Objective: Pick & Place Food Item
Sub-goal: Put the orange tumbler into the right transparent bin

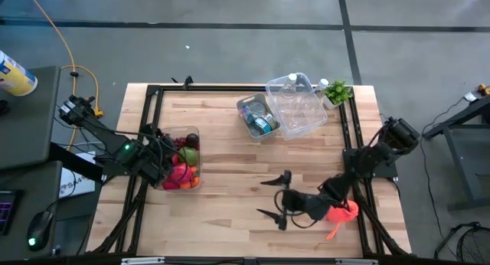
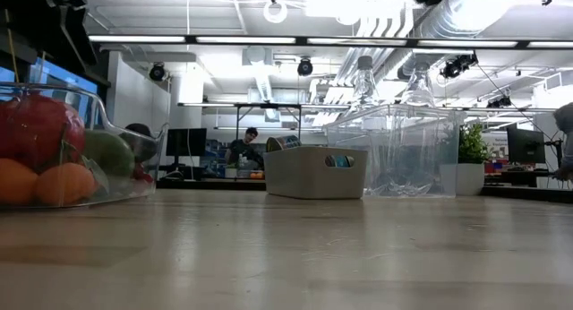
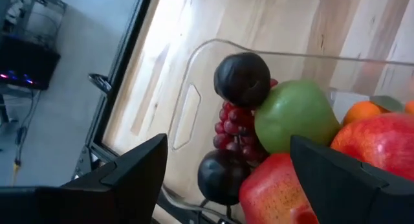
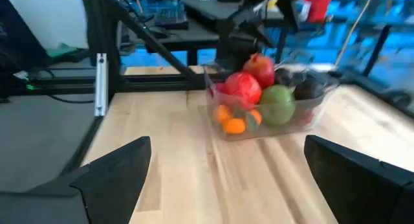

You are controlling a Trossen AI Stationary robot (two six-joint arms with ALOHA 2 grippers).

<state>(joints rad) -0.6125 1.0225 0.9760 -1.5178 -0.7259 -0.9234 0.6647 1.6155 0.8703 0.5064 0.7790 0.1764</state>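
Two grippers are working over a pale wooden table: the left gripper is hovering, fingers spread, above the fruit bin; the right gripper is hanging wide open, facing it. Concrete flooring is surrounding everything.

Arms: two dark, jointed, slim black links.
Left arm: small green light glowing on its wrist.
Right arm: matte black, bulky round joint housing.
Left gripper fingers: flat, black, wedge-shaped.
Right gripper fingers: same black wedges.
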